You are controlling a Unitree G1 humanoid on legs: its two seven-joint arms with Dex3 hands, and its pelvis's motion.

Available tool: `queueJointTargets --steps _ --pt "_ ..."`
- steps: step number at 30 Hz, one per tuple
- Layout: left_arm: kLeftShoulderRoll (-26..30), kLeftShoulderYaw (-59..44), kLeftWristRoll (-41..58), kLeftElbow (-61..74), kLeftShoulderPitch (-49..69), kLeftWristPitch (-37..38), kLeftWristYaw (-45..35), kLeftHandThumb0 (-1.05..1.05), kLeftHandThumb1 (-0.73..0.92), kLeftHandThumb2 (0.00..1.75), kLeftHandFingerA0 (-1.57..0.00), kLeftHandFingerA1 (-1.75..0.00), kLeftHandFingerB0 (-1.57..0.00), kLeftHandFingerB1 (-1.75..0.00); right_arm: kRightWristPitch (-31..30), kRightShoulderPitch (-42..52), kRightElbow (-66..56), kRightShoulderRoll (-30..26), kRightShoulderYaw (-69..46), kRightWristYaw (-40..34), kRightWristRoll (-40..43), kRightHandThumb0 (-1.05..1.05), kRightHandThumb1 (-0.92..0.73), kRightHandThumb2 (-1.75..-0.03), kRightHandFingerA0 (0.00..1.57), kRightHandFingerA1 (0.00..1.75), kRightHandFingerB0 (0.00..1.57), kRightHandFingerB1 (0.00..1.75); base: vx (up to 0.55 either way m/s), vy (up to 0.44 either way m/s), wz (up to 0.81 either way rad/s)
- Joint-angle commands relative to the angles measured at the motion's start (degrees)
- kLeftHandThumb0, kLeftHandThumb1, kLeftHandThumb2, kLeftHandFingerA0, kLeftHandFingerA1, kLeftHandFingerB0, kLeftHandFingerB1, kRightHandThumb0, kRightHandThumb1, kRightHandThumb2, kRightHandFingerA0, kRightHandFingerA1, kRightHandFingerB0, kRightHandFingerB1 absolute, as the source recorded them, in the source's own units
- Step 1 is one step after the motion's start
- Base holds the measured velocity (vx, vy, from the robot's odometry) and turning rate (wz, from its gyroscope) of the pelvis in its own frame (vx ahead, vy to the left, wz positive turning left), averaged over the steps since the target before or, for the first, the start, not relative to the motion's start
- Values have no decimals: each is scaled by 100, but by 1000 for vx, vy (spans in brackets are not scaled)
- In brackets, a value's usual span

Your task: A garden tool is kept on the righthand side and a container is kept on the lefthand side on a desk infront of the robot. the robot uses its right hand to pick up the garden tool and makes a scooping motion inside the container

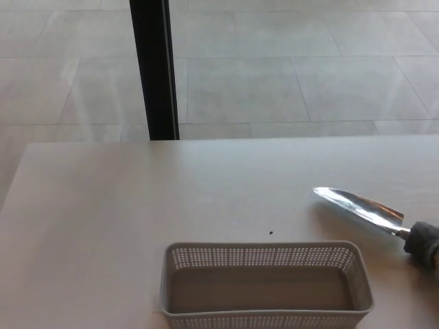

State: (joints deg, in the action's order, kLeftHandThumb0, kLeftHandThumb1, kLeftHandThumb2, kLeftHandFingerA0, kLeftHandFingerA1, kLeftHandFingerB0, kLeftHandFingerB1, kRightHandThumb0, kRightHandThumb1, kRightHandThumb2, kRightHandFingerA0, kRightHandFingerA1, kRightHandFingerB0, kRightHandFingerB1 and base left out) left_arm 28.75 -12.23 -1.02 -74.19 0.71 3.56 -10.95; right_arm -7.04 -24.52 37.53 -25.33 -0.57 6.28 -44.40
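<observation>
at the right of the desk (103,199), the garden tool (358,208), a metal trowel, lies low over the surface with its blade pointing left, just beyond the container's far right corner. the container (266,284), a perforated basket, sits empty at the near edge. only a dark edge of the right hand (424,244) shows at the handle; its fingers cannot be judged. the left hand is out of view. step in hand: lowering the tool to the desk beside the container. next, judged: set the tool down on the desk beside the container.
</observation>
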Motion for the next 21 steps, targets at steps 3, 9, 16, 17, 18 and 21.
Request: queueJointTargets --steps 3,9,16,17,18,21 --pt "93 -29 38 76 76 17 131 -47 67 59 -65 -69 -58 -49 1553 415 196 -1225 1692 -1899 -1271 -31 -66 -76 87 169 79 76 0 0 0" --pt "108 -47 63 107 77 45 60 -48 66 60 -67 -75 -59 -52 1717 343 -81 -1214 1314 52 179 -47 -79 -63 62 103 32 33 0 0 0" --pt "94 -54 60 81 53 3 97 -49 67 59 -63 -71 -57 -51 1193 265 -369 -1384 1428 1594 587 -99 -77 -66 0 0 0 0 0 0 0" --pt "92 -54 64 100 70 23 83 -48 66 59 -64 -69 -57 -49 1188 278 -475 -1396 1268 1946 945 -105 -78 -64 0 0 0 0 0 0 0" --pt "92 -53 66 115 68 2 80 -48 66 59 -63 -70 -54 -49 1168 295 -553 -1401 1184 2102 1118 -105 -78 -64 0 0 0 0 0 0 0" --pt "89 -52 60 103 64 10 95 -47 66 59 -63 -70 -54 -49 1246 309 -643 -1444 1112 2236 1296 -105 -78 -65 0 0 0 0 0 0 0"
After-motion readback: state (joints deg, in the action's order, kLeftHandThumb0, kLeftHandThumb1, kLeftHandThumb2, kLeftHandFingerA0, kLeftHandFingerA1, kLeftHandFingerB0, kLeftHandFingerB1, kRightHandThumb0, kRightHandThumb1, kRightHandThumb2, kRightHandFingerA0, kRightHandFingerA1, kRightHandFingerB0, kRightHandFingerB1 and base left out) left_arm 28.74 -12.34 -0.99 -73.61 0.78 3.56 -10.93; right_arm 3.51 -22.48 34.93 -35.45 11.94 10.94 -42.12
